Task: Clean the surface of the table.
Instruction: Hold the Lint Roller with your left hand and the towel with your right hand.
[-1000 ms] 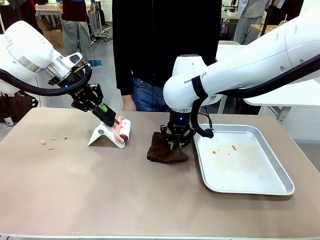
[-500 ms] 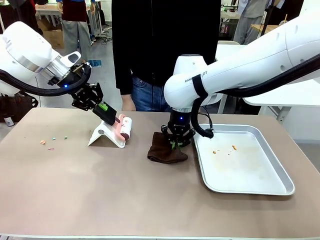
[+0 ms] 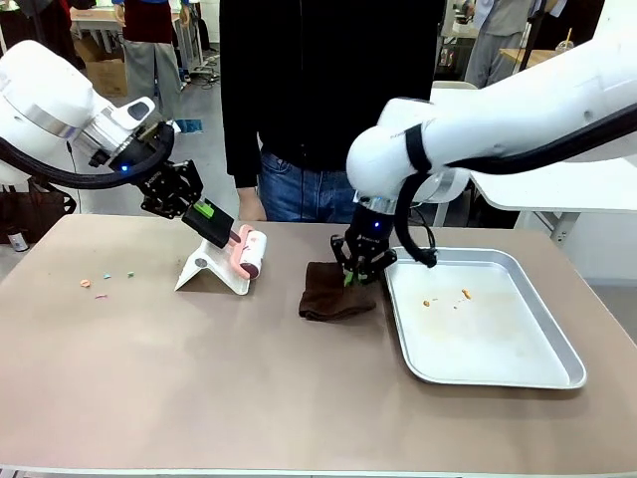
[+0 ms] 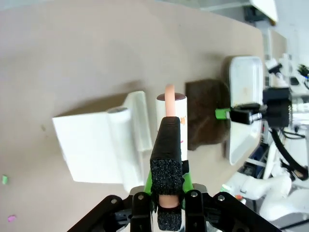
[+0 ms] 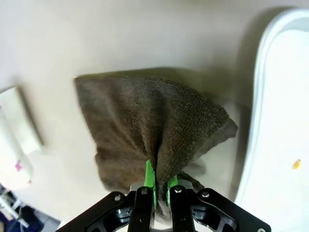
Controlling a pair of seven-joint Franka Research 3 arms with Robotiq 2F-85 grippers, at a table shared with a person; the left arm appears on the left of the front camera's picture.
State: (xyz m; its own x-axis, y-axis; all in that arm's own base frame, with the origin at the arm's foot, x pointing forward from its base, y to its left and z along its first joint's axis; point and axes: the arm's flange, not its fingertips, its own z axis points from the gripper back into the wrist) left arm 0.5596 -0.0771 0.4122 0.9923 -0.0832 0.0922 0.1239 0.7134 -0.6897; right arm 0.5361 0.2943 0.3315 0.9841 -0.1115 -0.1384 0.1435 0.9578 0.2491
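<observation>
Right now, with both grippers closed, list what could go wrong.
1. The right gripper pinches one fold of the brown cloth right beside the rim of the tray; the trailing cloth may catch that rim.
2. The left gripper grips the lint roller by its thick black-padded handle, next to the white stand; swinging it may knock the stand.

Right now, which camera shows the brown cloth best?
The right wrist view: the brown cloth fills the middle, its raised fold pinched in the right tool. The front view shows it small, beside the metal tray, partly behind that tool. The left wrist view catches it far off, past the lint roller.
</observation>
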